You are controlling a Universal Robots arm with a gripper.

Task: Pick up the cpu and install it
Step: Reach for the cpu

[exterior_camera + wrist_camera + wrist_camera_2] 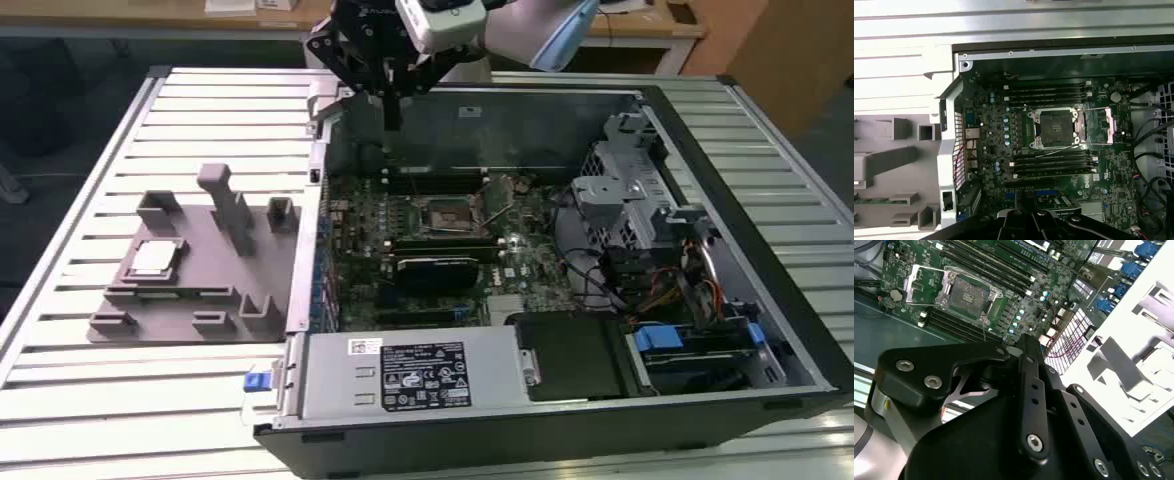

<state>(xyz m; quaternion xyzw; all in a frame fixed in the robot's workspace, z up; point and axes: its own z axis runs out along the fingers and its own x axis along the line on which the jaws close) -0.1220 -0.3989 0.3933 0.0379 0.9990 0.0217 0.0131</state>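
Observation:
The cpu, a small silver square chip, lies flat in a pocket of the grey tray on the exterior view's left, beside the open computer case. My gripper hangs above the case's far wall, well away from the cpu, its fingers shut with nothing between them. The black socket sits in the middle of the green motherboard. It shows in both wrist views with its metal frame swung open and nothing in it. The gripper's black linkage shows in the first wrist view.
The case holds a power supply at the front, a drive cage and cables on the exterior view's right. Memory slots flank the socket. Upright posts rise from the tray. A slatted metal table carries everything.

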